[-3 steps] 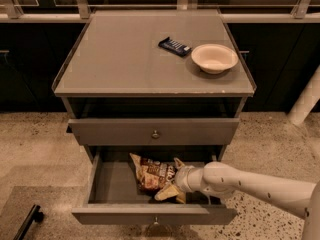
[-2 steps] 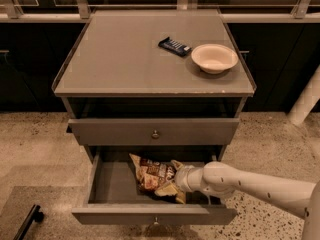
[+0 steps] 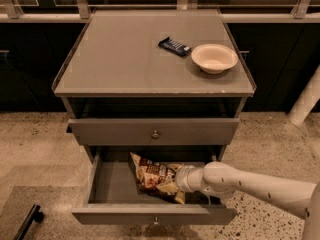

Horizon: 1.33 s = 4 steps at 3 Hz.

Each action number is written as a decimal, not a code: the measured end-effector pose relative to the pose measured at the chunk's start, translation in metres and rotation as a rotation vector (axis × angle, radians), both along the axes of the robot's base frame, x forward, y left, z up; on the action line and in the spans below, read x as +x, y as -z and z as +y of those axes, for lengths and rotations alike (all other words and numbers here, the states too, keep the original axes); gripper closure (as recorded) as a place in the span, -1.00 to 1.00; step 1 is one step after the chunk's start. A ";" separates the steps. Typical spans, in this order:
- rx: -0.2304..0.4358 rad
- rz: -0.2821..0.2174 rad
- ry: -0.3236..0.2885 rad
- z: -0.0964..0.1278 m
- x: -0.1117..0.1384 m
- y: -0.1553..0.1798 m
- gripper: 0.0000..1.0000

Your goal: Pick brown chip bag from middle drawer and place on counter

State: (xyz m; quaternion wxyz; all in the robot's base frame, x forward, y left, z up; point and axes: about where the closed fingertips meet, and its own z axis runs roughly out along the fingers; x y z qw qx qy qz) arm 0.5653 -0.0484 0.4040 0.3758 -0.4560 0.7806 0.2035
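Observation:
The brown chip bag (image 3: 154,175) lies tilted inside the open middle drawer (image 3: 110,215), near its centre, with one tan corner pointing down toward the drawer front. My gripper (image 3: 178,180) reaches in from the right on a white arm and is pressed against the bag's right end; its tip is hidden by the bag. The counter (image 3: 125,59) is the grey cabinet top above.
A cream bowl (image 3: 214,58) and a small dark-blue bar wrapper (image 3: 174,46) sit on the counter's right rear. The upper drawer (image 3: 155,132) stands slightly pulled out, overhanging the bag. Speckled floor surrounds the cabinet; a white post (image 3: 306,104) stands at right.
The arm has stayed nearly in place in the drawer. The bag's lower tan corner has drawn in closer to the gripper.

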 end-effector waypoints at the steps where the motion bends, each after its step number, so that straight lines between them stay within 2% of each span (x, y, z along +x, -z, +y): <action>1: 0.000 0.000 0.000 0.000 0.000 0.000 0.77; 2: 0.000 0.000 0.000 0.000 0.000 0.000 1.00; 3: 0.037 0.021 -0.034 0.001 -0.011 -0.021 1.00; 4: 0.052 0.035 -0.071 0.004 -0.033 -0.066 1.00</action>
